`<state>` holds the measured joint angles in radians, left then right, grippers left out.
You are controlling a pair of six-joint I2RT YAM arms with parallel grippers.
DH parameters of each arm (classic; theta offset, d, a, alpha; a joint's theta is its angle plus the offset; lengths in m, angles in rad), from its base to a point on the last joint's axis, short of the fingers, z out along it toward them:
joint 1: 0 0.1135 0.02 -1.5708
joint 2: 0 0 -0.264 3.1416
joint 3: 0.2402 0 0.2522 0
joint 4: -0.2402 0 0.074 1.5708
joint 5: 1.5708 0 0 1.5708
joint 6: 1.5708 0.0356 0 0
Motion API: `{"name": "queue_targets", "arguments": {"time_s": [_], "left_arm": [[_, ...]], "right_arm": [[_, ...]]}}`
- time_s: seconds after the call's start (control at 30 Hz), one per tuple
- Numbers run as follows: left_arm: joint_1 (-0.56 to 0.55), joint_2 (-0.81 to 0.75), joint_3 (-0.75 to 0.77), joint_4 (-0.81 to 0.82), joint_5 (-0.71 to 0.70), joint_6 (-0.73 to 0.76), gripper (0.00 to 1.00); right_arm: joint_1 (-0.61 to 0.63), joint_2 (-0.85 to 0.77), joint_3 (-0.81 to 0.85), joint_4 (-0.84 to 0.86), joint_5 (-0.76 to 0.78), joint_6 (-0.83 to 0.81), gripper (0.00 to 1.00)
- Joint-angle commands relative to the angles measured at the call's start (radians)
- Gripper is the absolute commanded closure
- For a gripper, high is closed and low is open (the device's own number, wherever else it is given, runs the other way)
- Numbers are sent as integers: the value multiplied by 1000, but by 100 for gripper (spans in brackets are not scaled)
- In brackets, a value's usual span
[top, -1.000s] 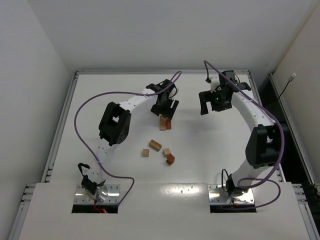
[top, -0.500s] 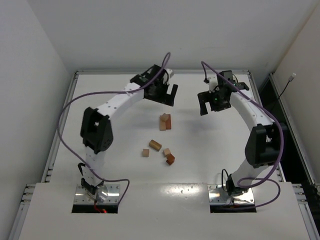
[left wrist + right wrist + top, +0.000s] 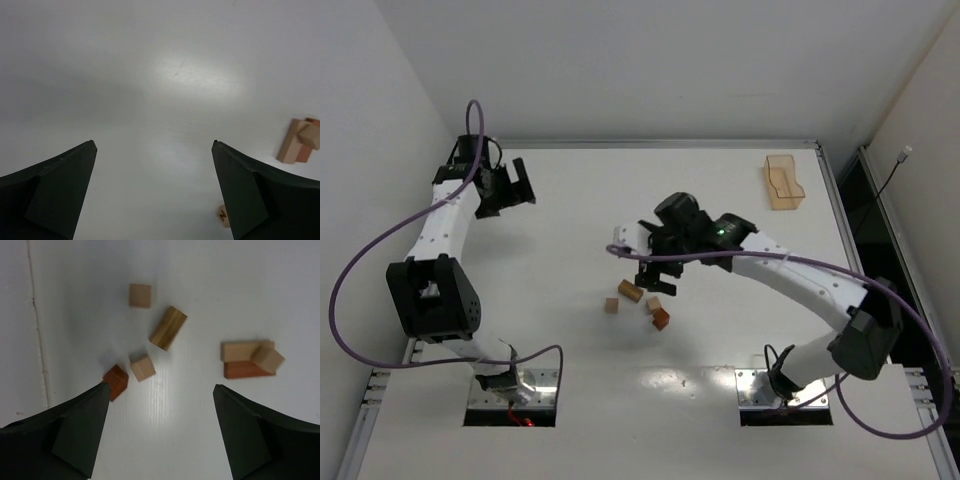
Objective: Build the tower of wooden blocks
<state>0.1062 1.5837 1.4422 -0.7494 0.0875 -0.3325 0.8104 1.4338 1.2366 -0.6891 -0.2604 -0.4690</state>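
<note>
- Wood blocks point(image 3: 168, 328): smooth, matte pieces lying loose on the white table point(image 3: 200, 270). They comprise two tan cubes, a grain-striped bar and a reddish-brown cube.
- Tower point(image 3: 248, 360): a tan bar and a reddish bar adjoining, with a tan cube set askew on top. It stands apart from the loose pieces.
- Right gripper point(image 3: 160, 387): dark fingers spread wide above the table, between the loose pieces and the tower, gripping nothing.
- Left gripper point(image 3: 155, 145): jaws fully apart and empty, at the table's far-left part.
</note>
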Motion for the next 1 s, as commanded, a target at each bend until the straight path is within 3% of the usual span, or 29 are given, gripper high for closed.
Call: {"name": "queue_targets", "arguments": {"time_s": [0.0, 0.1, 0.3, 0.57, 0.97], "left_arm": [[47, -4, 0, -83, 66, 67, 0], [92, -4, 0, -94, 84, 99, 0], [101, -36, -32, -122, 89, 128, 0], [121, -45, -63, -122, 100, 128, 0], [158, 50, 1, -122, 112, 128, 0]], "right_arm": [[77, 132, 41, 43, -105, -138, 20], [125, 252, 61, 77, -106, -148, 27], [204, 373, 47, 273, 13, -80, 29], [213, 496, 106, 323, 84, 44, 34], [213, 574, 115, 313, 55, 64, 41]]}}
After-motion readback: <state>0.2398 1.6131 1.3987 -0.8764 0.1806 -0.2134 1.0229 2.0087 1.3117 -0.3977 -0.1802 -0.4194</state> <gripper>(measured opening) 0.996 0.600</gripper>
